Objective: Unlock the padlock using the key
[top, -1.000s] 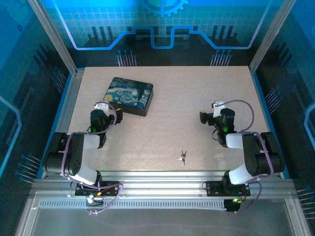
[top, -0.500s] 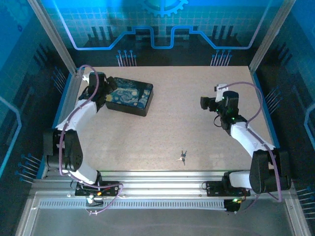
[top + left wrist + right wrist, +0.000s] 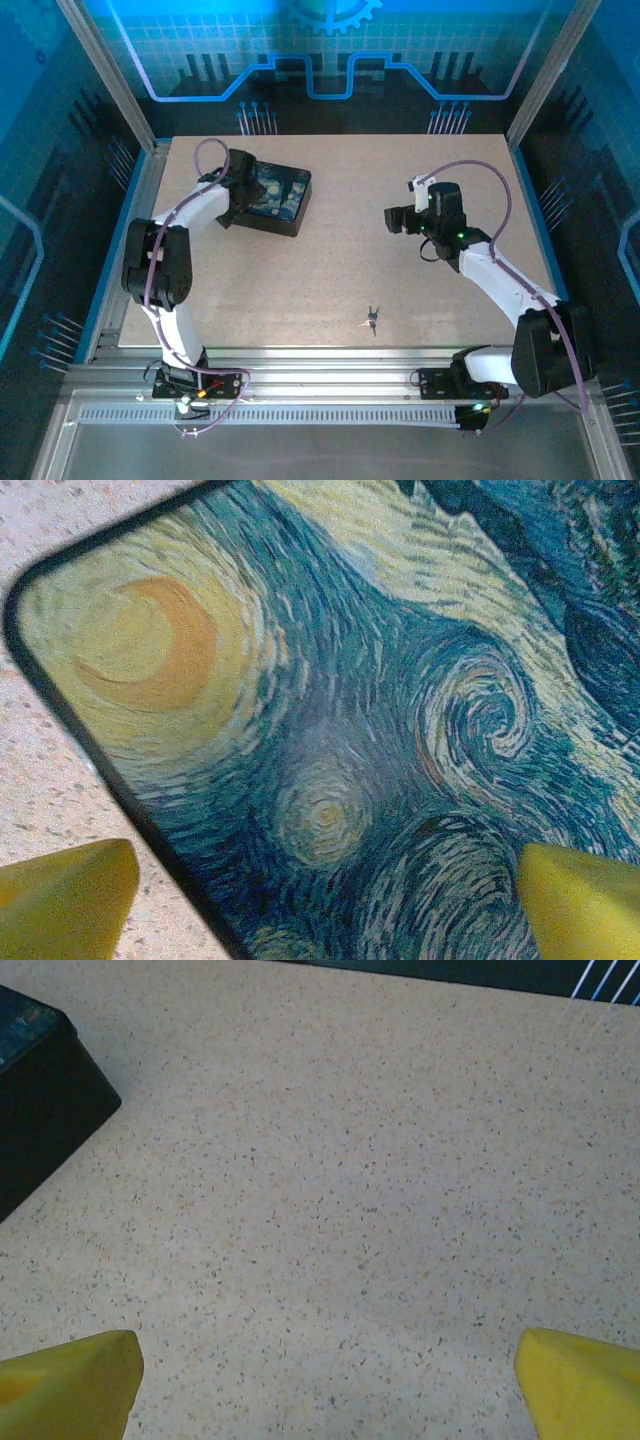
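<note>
With my left claw (image 3: 325, 895) spread wide just above the painted box (image 3: 282, 196) and my right claw (image 3: 330, 1380) equally wide over bare desk (image 3: 400, 160), the key (image 3: 372, 319) lay untouched near the desk's front edge, but I judged moving the box with my left claw was the next move.

Open table (image 3: 400, 290) around key (image 3: 371, 319)

Speckled beige table (image 3: 350, 260) ringed by blue-lit patterned walls (image 3: 330, 50)

Swirly blue-yellow box (image 3: 380, 730) on speckled beige table (image 3: 350, 1210).
</note>
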`<state>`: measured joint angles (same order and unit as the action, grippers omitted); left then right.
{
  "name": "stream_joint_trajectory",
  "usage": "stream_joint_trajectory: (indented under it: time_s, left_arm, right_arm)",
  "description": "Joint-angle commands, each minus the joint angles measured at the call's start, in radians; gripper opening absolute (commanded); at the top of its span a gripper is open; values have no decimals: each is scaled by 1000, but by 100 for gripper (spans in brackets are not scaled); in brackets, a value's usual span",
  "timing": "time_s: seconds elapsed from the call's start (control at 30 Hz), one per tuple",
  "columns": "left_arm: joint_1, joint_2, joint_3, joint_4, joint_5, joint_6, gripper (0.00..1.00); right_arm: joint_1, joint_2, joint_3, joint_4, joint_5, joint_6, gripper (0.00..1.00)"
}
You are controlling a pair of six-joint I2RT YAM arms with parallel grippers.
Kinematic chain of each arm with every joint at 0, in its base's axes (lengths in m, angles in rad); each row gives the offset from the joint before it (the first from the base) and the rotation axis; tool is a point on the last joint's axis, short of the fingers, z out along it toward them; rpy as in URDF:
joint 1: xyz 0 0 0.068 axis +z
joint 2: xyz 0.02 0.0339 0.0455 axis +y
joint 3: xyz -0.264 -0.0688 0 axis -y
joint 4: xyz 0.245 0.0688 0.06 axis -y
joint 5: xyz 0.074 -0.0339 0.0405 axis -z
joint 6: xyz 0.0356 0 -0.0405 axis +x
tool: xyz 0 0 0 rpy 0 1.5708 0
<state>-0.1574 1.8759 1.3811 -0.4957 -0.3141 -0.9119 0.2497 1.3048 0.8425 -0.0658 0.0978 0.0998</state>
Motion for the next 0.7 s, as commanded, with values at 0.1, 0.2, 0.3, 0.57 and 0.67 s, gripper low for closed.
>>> stream_joint_trajectory:
  time_s: [0.1, 0.2, 0.3, 0.57, 0.67]
  left_arm:
    - [-29, 57, 1, -5, 52, 63, 88]
    - [-50, 65, -30, 58, 138, 181, 79]
    - [-87, 96, -16, 75, 241, 339, 75]
    - [-194, 180, 27, 108, 605, 644, 73]
    - [-256, 211, 99, 26, 656, 768, 74]
  right_arm:
    - [10, -37, 32, -82, 13, -26, 96]
    - [-5, -48, 31, -97, -2, -16, 97]
    - [-25, -48, 31, -105, -28, 5, 97]
    - [-80, 0, 74, -116, -119, 59, 97]
    - [-87, 52, 97, -121, -140, 75, 97]
